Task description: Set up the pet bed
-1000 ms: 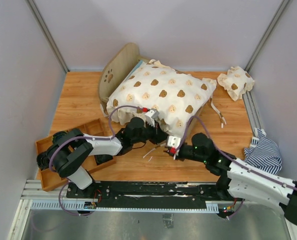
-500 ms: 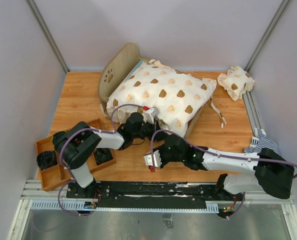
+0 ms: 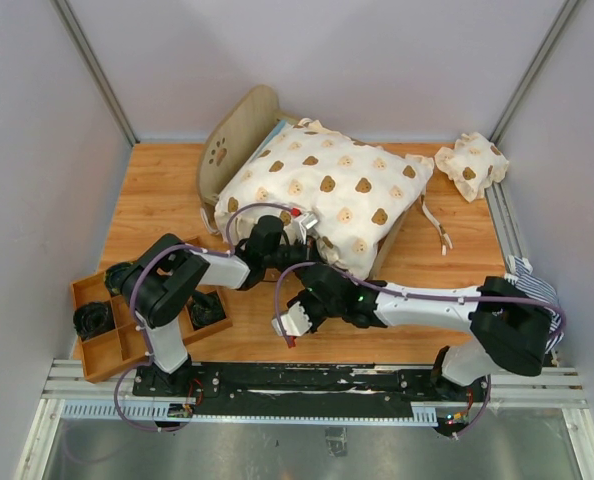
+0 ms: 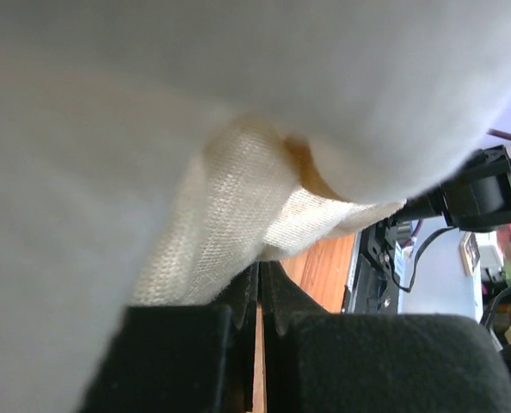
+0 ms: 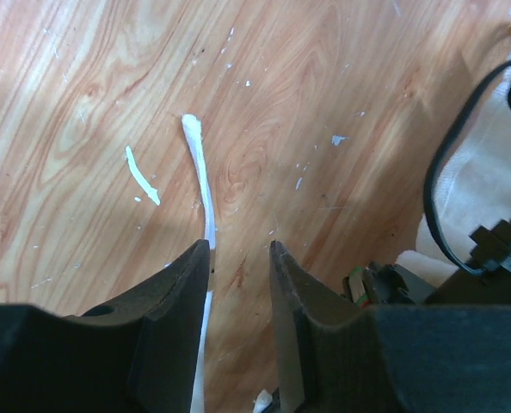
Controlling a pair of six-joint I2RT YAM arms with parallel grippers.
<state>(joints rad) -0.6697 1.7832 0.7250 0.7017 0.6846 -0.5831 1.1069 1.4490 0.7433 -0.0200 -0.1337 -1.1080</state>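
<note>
The pet bed stands at the back of the table, its arched headboard [image 3: 225, 150] with the paw cutout on the left. A sliver of blue mattress [image 3: 276, 134] shows beside the headboard. The cream bear-print cover [image 3: 327, 190] lies puffed over the rest of the bed. My left gripper [image 3: 295, 236] is tucked at the cover's near edge; in the left wrist view the gripper [image 4: 261, 268] is shut, with the cover's cloth [image 4: 230, 198] pinched at its tips. My right gripper [image 3: 312, 290] hovers over the wood just in front of the bed. That gripper [image 5: 240, 248] is open and holds nothing.
White tie strips [image 5: 202, 172] lie on the wood by my right gripper's left finger. A wooden compartment tray [image 3: 94, 362] sits at the near left. A small bear-print pillow [image 3: 470, 165] lies back right, and a dark striped cloth [image 3: 530, 300] is at the right edge.
My right arm has swung left across the front of the bed and its gripper has opened wider. The left gripper has edged slightly back, still shut at the cover's edge.
</note>
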